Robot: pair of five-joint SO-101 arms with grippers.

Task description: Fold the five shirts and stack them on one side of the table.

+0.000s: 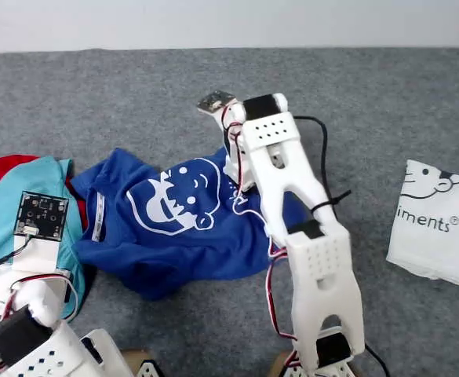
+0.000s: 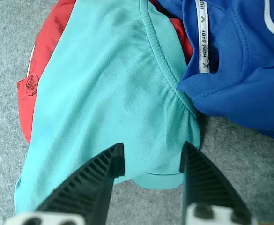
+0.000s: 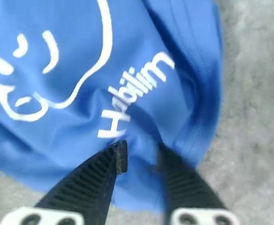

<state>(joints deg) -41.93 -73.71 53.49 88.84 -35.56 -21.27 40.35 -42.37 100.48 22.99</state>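
Note:
A blue shirt [image 1: 174,236] with a white print lies crumpled in the middle of the grey table. My right gripper [image 3: 140,157] is at its right edge, fingers partly open and just over the blue shirt [image 3: 80,93]. In the high view the right arm [image 1: 292,181] leans over that edge. A teal shirt [image 1: 5,208] lies at the left on top of a red shirt [image 1: 1,169]. Just above the teal shirt [image 2: 108,93] my left gripper [image 2: 151,157] hangs open, holding nothing. The blue shirt's collar [image 2: 207,47] overlaps the teal one.
A folded white shirt [image 1: 441,224] with a dark print lies at the right edge of the table. Bare grey carpet [image 1: 96,102] stretches along the far side and between the blue and white shirts. The red shirt [image 2: 33,84] pokes out beside the teal one.

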